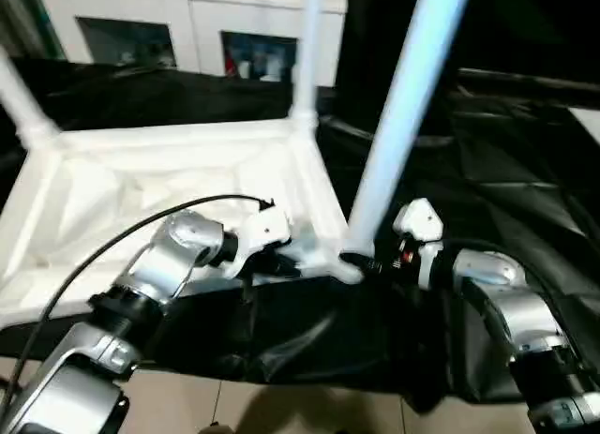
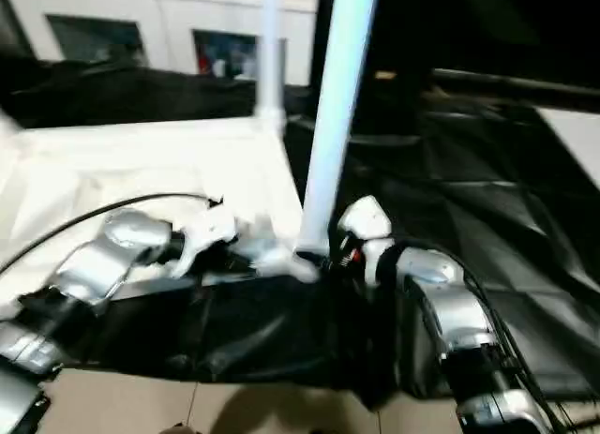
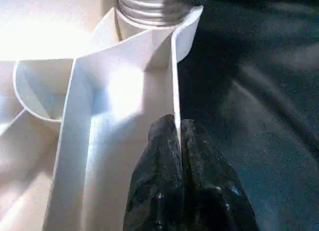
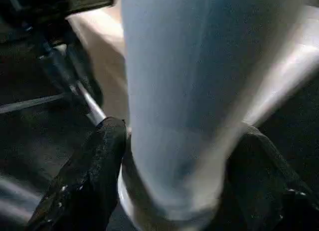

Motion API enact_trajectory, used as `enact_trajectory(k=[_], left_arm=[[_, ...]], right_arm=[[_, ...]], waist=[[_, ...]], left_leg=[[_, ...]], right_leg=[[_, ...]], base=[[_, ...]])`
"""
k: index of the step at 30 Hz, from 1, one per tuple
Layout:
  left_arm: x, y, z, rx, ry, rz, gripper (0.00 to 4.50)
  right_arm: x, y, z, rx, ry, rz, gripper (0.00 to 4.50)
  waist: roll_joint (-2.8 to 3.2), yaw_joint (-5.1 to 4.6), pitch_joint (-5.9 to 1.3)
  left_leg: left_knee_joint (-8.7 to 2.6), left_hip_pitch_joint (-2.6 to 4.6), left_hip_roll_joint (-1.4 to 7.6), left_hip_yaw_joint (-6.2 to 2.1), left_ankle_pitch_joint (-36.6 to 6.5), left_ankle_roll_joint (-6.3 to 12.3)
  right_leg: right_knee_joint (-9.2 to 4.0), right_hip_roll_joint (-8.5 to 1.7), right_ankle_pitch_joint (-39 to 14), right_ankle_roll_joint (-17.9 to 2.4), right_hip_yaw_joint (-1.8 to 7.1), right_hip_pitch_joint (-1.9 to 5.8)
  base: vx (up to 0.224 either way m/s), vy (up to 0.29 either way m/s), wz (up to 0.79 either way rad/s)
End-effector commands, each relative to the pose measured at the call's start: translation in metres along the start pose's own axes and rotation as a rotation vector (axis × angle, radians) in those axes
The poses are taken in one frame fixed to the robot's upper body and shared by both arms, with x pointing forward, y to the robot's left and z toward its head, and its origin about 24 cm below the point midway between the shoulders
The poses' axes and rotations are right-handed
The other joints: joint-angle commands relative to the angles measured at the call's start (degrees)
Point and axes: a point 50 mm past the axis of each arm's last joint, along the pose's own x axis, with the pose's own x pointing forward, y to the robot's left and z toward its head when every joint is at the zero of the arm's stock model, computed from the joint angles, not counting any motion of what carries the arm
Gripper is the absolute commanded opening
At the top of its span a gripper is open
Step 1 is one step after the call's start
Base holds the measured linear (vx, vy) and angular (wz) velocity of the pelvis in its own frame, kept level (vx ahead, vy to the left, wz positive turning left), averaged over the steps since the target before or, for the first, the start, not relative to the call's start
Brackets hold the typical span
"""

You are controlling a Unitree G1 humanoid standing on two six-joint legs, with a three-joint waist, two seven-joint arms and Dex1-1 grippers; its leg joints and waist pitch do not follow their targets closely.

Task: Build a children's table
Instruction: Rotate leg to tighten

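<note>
The white table top [image 1: 141,186] lies upside down on the black cloth, ribbed underside up. Two legs stand in its far sockets, one at the far left [image 1: 19,101] and one at the far right [image 1: 307,50]. A third leg [image 1: 403,106] leans in the near right corner socket [image 1: 339,258], its ribbed end [image 3: 149,6] seated there. My right gripper [image 1: 367,261] is shut on this leg's base, a finger [image 4: 89,176] on each side. My left gripper [image 3: 179,133] is shut on the top's thin side rim [image 3: 174,76] just beside that corner.
A white cabinet with glass doors [image 1: 187,31] stands behind the black-draped work table [image 1: 497,181]. The table's front edge runs below my forearms, with tiled floor [image 1: 234,406] beneath. A black cable [image 1: 94,256] arcs over my left arm.
</note>
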Motion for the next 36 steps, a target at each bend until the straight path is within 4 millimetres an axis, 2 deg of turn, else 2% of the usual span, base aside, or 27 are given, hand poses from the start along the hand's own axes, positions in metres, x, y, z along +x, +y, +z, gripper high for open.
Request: enact_trajectory(k=[1,2,4,5,6,7,10,13,16,19,22,25,26,27,28,30,31,34,36], left_arm=[[0.007,-0.009,0.002,0.036,0.013,-0.081,0.00],[0.005,-0.009,0.002,0.037,0.014,-0.083,0.00],[0.003,-0.010,0.001,0.038,0.016,-0.086,0.00],[0.002,-0.010,0.001,0.039,0.016,-0.089,0.00],[0.002,-0.010,0.001,0.039,0.016,-0.090,0.00],[0.002,-0.010,0.001,0.039,0.017,-0.090,0.00],[0.001,-0.011,0.001,0.037,0.016,-0.092,0.00],[0.001,-0.011,0.001,0.035,0.017,-0.092,0.00],[0.001,-0.011,0.001,0.034,0.017,-0.092,0.00],[0.001,-0.011,0.000,0.027,0.018,-0.090,0.00],[0.001,-0.011,-0.001,0.023,0.019,-0.089,0.00],[0.001,-0.010,-0.003,-0.008,0.013,-0.068,0.00],[0.002,-0.009,-0.003,-0.028,0.009,-0.046,0.00],[0.003,-0.007,-0.004,-0.045,0.007,-0.025,0.00],[0.007,0.000,-0.004,-0.087,0.005,0.055,0.00],[0.009,0.004,-0.003,-0.107,0.005,0.099,0.00],[0.011,0.006,-0.003,-0.118,0.005,0.125,0.00],[0.021,0.016,0.001,-0.176,0.010,0.239,0.00],[0.028,0.022,0.004,-0.239,0.004,0.309,0.00]], right_arm=[[0.000,0.007,-0.002,-0.034,0.031,0.053,3.10],[0.001,0.009,-0.003,-0.043,0.041,0.071,3.10],[0.002,0.012,-0.004,-0.049,0.053,0.092,3.10],[0.002,0.012,-0.005,-0.049,0.057,0.093,3.10],[0.003,0.012,-0.005,-0.048,0.057,0.091,3.10],[0.003,0.011,-0.005,-0.046,0.057,0.089,3.10],[0.004,0.009,-0.004,-0.035,0.053,0.076,3.10],[0.004,0.008,-0.005,-0.027,0.053,0.077,2.76],[0.004,0.008,-0.006,-0.025,0.057,0.081,2.67],[0.004,0.008,-0.009,-0.015,0.064,0.088,2.61],[0.004,0.008,-0.009,-0.013,0.066,0.086,2.60],[0.006,0.007,-0.015,0.033,0.059,0.045,2.59],[0.006,0.004,-0.018,0.063,0.051,0.000,2.59],[0.007,0.002,-0.020,0.089,0.045,-0.047,2.59],[0.011,-0.005,-0.026,0.188,0.021,-0.183,2.59],[0.013,-0.008,-0.029,0.222,0.016,-0.253,2.59],[0.014,-0.010,-0.031,0.242,0.014,-0.295,2.59],[0.023,-0.014,-0.040,0.299,0.039,-0.487,2.59],[0.030,-0.013,-0.044,0.333,0.054,-0.573,2.59]], waist=[[-0.05,0.00,-4.51],[-0.11,0.09,-4.38],[-0.13,0.11,-4.09],[-0.09,0.08,-3.75],[-0.13,0.09,-3.79],[-0.24,0.06,-3.80],[-0.21,-0.10,-3.81],[-0.24,-0.12,-3.95],[-0.37,-0.09,-4.10],[-0.66,-0.05,-4.16],[-0.60,-0.05,-4.17],[-0.81,-0.17,-4.19],[-0.98,-0.27,-4.08],[-0.84,-0.37,-4.06],[-0.89,-0.68,-3.96],[-1.07,-1.11,-3.85],[-1.21,-1.28,-3.72],[-1.29,-1.65,-3.77],[-1.46,-1.77,-3.78]], left_leg=[[-2.60,0.17,1.43,0.40,-0.16,7.35],[-2.70,0.09,1.43,0.39,-1.03,7.06],[-3.04,-0.11,1.50,0.27,-4.41,5.33],[-3.39,-0.14,1.48,0.21,-7.36,3.76],[-3.49,0.08,1.46,0.12,-9.24,2.46],[-3.50,0.15,1.47,0.10,-9.80,1.82],[-3.57,-0.04,1.53,-0.01,-9.35,1.44],[-3.45,-0.11,1.46,0.00,-8.80,1.44],[-3.26,-0.22,1.36,0.07,-7.54,1.84],[-3.13,-0.29,1.28,0.13,-6.91,2.17],[-3.12,-0.32,1.28,0.11,-6.83,2.14],[-3.12,-0.27,1.31,0.12,-7.18,1.99],[-3.19,-0.32,1.33,0.13,-7.54,1.91],[-3.29,-0.22,1.38,0.07,-8.33,1.22],[-3.35,-0.22,1.33,0.01,-9.72,0.56],[-3.46,-0.10,1.25,-0.19,-12.70,-0.59],[-3.39,0.22,1.10,-0.19,-14.61,-0.76],[-3.32,0.09,0.94,-0.39,-15.15,-1.30],[-3.21,0.07,0.73,-0.31,-15.08,-1.45]], right_leg=[[-1.81,-2.78,2.30,-14.92,4.21,4.19],[-2.01,-2.83,0.76,-14.51,4.25,4.26],[-2.59,-2.85,-5.15,-12.53,4.32,4.45],[-3.38,-2.92,-11.13,-10.43,4.30,4.48],[-3.75,-3.03,-15.05,-8.84,4.38,4.40],[-3.93,-2.95,-16.64,-7.83,4.48,4.23],[-3.75,-2.69,-16.22,-7.51,4.58,4.15],[-3.52,-2.66,-14.62,-7.89,4.66,4.16],[-3.27,-2.65,-12.58,-8.33,4.68,4.28],[-3.25,-2.63,-12.73,-8.05,4.67,4.29],[-3.24,-2.66,-13.11,-7.98,4.62,4.28],[-3.27,-2.64,-13.59,-7.87,4.62,4.18],[-3.42,-2.64,-14.16,-7.80,4.62,4.13],[-3.57,-2.69,-15.47,-7.56,4.60,4.02],[-3.77,-2.64,-17.25,-7.23,4.55,3.84],[-4.28,-2.59,-21.88,-5.80,4.30,3.73],[-4.85,-2.59,-25.29,-4.53,4.25,3.41],[-5.47,-2.74,-29.63,-2.14,4.04,3.20],[-5.84,-2.69,-30.78,-1.26,3.93,3.06]], base=[[0.000,0.000,0.00],[0.000,0.000,0.00],[0.000,0.000,0.00],[0.000,0.000,0.00],[0.000,0.000,0.00],[0.000,0.000,0.00],[0.000,0.000,0.00],[0.000,0.000,0.00],[0.000,0.000,0.00],[0.000,0.000,0.00],[0.000,0.000,0.00],[0.000,0.000,0.00],[0.000,0.000,0.00],[0.000,0.000,0.00],[0.000,0.000,0.00],[0.000,0.000,0.00],[0.000,0.000,0.00],[0.000,0.000,0.00],[0.000,0.000,0.00]])
